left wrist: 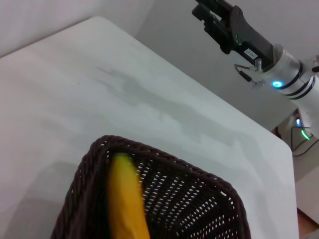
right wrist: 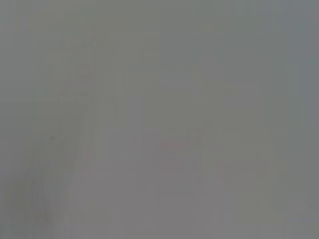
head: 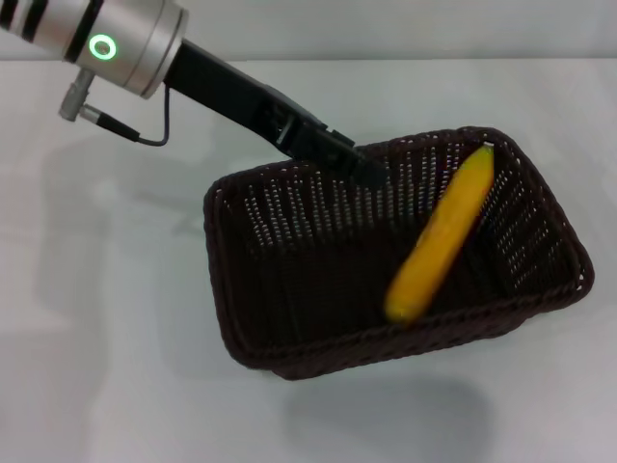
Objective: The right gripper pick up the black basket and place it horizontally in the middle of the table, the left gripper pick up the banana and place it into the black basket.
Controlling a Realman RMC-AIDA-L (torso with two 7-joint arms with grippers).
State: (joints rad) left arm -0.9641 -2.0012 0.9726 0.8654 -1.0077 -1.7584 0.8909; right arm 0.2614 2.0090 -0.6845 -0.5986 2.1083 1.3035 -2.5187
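Banana [head: 442,235] lies diagonally inside black basket [head: 289,289] on table [head: 106,338]; left pincer [head: 371,174] at basket's far rim, grip unclear; right pincer [left wrist: 209,12] raised off table, grip unclear

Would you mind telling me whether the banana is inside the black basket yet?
Yes: the banana lies diagonally on the black basket floor, enclosed by its walls.

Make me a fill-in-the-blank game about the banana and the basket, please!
1. The yellow banana lies inside the black ____.
2. The basket sits on the white ____.
3. The left end effector, on the arm with the ____ light, is over the basket's rim.
4. The right end effector is raised beyond the table, holding ____.

Missing words: basket; table; green; nothing
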